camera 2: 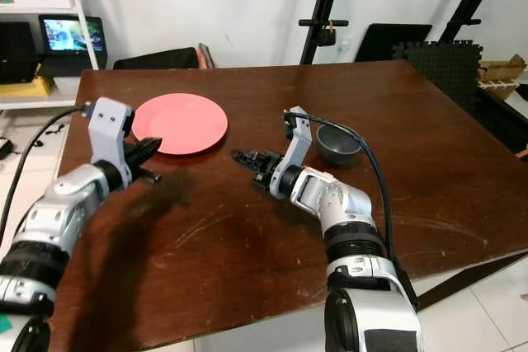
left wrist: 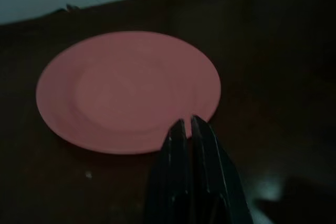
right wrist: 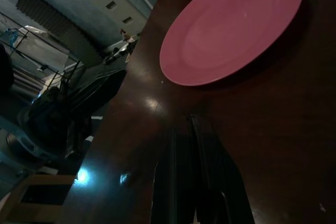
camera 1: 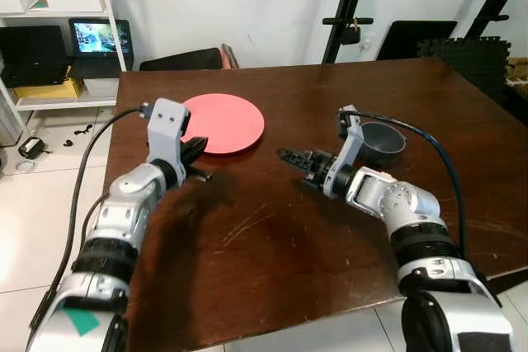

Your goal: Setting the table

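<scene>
Red plate [camera 1: 223, 123] lies beside left gripper [camera 1: 196, 152], jaws closed, empty; right gripper [camera 1: 290, 156] likewise.

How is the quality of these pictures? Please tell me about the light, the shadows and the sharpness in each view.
Both eye views are bright and sharp; the arms cast dark shadows on the brown table. The left wrist view is dim and soft, yet the red plate and the left hand stay readable. The right wrist view is dark, with small glare spots on the table; the right hand is nearly black.
</scene>
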Available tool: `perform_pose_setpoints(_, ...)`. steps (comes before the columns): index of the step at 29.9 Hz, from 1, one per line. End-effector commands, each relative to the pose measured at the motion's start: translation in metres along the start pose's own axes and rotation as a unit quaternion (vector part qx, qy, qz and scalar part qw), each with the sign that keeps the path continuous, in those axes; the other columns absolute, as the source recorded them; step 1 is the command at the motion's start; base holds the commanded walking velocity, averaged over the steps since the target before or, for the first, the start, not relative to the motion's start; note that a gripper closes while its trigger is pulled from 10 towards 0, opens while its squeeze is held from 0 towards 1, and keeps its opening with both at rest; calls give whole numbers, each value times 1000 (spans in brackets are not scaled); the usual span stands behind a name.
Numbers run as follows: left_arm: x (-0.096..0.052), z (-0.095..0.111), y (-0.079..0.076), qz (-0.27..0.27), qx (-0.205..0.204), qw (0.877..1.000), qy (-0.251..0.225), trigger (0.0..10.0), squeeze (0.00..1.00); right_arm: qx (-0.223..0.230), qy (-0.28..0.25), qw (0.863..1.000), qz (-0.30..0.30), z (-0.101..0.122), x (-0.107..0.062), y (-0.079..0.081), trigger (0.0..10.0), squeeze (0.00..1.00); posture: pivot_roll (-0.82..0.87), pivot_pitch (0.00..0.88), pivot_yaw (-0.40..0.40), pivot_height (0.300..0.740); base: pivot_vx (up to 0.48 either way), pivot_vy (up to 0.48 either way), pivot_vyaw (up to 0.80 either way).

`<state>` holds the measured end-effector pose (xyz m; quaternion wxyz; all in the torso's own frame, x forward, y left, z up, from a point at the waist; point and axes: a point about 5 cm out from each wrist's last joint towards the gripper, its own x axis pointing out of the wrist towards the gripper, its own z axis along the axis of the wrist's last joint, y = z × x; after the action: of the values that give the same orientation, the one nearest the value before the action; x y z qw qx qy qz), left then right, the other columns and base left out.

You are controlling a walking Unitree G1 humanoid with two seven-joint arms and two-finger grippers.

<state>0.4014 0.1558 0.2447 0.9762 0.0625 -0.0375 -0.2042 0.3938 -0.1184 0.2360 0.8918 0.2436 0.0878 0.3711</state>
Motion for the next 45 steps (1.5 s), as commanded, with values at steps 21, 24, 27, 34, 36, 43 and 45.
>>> perform_pose_setpoints(21, 40, 27, -20, 9, 49, 996, 67, 10000, 0, -63, -74, 989, 108, 38, -3, 60, 10000, 0, -3, 299, 20, 740, 0, 0, 0)
perform_pose_setpoints(24, 39, 26, -17, 13, 53, 996, 73, 10000, 0, -83, -91, 990, 68, 47, -6, 59, 10000, 0, -10, 320, 15, 740, 0, 0, 0)
perform_pose_setpoints(27, 37, 25, -13, 20, 47, 996, 67, 10000, 0, -96, -120, 986, 59, 59, -10, 61, 10000, 0, -15, 332, 13, 740, 0, 0, 0)
perform_pose_setpoints(34, 36, 24, -9, 34, 54, 996, 68, 10000, 0, -103, -145, 982, 71, 69, -19, 70, 10000, 0, -28, 347, 13, 740, 0, 0, 0)
perform_pose_setpoints(36, 35, 19, -10, 30, 69, 993, 89, 10000, 0, -104, -143, 982, 71, 68, -19, 72, 10000, 0, -30, 347, 12, 740, 0, 0, 0)
perform_pose_setpoints(43, 27, 10, 0, -21, 148, 976, 157, 10000, 0, -102, -139, 983, 69, 63, -17, 73, 10000, 0, -9, 335, 25, 740, 0, 0, 0)
perform_pose_setpoints(45, 23, 11, 8, -33, 165, 972, 164, 10000, 0, -102, -140, 982, 70, 63, -18, 73, 10000, 0, 3, 325, 33, 740, 0, 0, 0)
